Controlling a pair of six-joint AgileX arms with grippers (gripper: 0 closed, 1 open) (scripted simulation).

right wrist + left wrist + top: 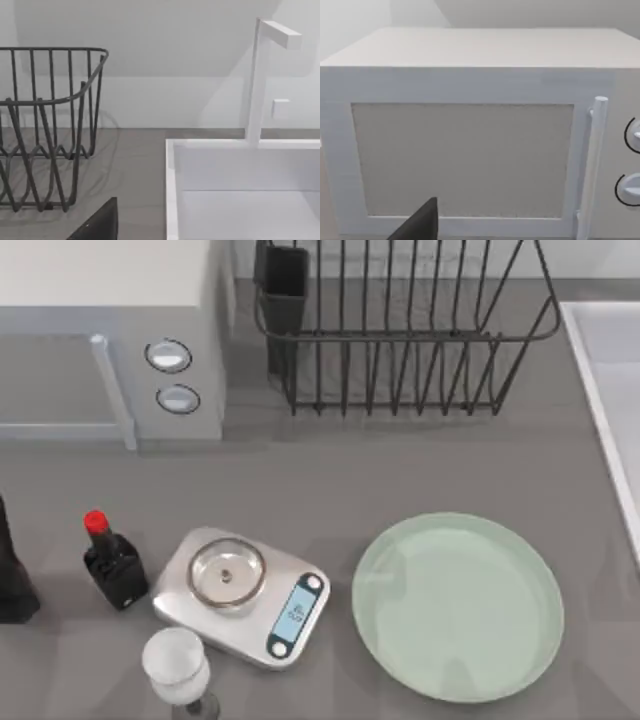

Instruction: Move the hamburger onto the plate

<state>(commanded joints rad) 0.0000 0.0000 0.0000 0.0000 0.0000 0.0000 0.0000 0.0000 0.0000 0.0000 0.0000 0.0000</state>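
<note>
Whether the left gripper (417, 226), seen facing the microwave (470, 150), or the right gripper (97, 225), seen between the dish rack (45, 125) and the sink (240, 190), is clenched or released cannot be told. One plate (458, 606) is laid just right of one scale (240, 595). One red-capped bottle (112, 562) and one glass (177, 665) are set near the scale.

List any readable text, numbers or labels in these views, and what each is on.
Kitchen scale display: digits are lit, too blurred to read.
Dark sauce bottle: no label can be read.
Microwave knobs: no markings can be read.
Plate, dish rack, sink: no text.
</note>
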